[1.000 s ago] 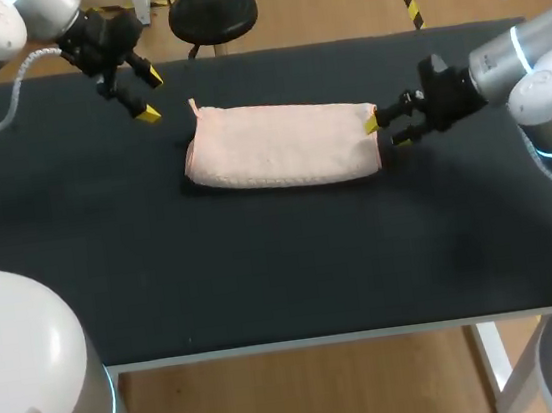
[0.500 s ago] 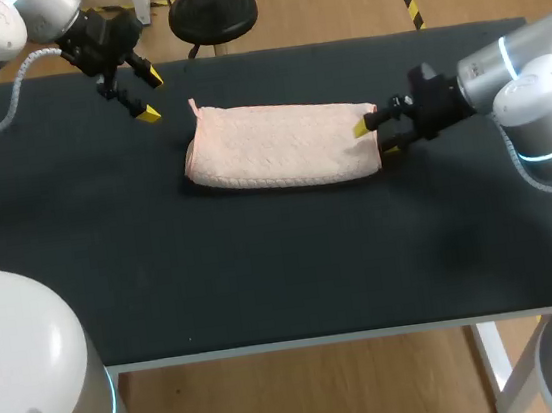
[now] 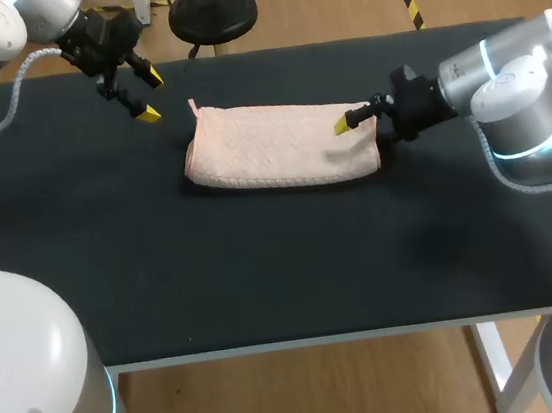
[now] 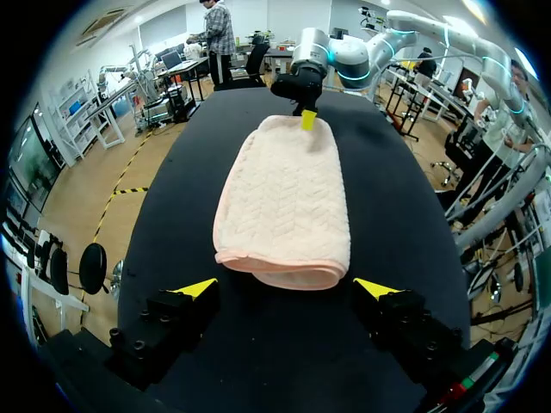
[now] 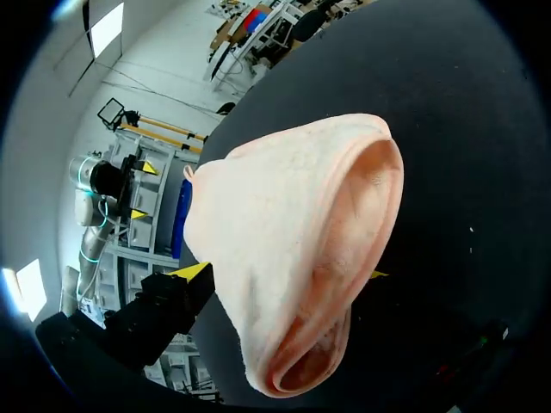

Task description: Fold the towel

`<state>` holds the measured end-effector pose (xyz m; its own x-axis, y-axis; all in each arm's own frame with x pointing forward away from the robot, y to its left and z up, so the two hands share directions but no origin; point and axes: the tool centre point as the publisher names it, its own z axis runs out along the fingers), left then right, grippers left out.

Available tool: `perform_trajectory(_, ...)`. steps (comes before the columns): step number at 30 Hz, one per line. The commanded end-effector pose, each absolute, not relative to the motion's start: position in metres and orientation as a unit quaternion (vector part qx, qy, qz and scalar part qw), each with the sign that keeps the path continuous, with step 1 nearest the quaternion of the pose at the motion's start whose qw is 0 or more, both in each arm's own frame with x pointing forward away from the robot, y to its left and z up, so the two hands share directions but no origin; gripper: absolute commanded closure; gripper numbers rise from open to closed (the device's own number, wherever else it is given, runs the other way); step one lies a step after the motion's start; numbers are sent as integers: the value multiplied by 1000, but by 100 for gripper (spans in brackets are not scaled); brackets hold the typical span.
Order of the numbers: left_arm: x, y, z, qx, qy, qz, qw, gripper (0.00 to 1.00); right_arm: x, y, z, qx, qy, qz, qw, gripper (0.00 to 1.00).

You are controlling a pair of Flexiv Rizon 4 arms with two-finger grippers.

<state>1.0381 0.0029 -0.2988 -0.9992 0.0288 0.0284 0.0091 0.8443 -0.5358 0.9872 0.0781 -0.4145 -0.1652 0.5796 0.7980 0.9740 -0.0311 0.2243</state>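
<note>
Towel (image 3: 279, 146), right end between the spread right jaws; left jaws parted, well apart, near far-left corner of bench (image 3: 264, 268).

Pale pink towel (image 3: 279, 146) lies folded flat on the black table (image 3: 264, 268).

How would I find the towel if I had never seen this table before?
Look at the big black table, then at its middle, a bit toward the far edge. The towel lies there, folded into a long puffy bundle, between the left gripper and the right gripper, whose fingers straddle one end. It is the only soft, pale pink thing there.
</note>
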Motion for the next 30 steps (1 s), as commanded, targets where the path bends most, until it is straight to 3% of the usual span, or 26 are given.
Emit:
perform_trajectory(1,1038,3,-300,-11,-960,280,17,0,990,86,-422,-604,-649,-397,235,36)
perform_trajectory(2,1038,3,-300,-11,-960,280,17,0,991,86,-420,-606,-649,-397,232,72)
perform_trajectory(3,1038,3,-300,-11,-960,280,17,0,991,85,-419,-607,-650,-396,228,100)
perform_trajectory(16,1038,3,-300,-11,-960,280,17,0,999,109,-390,-639,-667,-350,157,100)
perform_trajectory(30,1038,3,-300,-11,-960,280,17,0,1036,246,-375,-627,-676,-357,148,100)
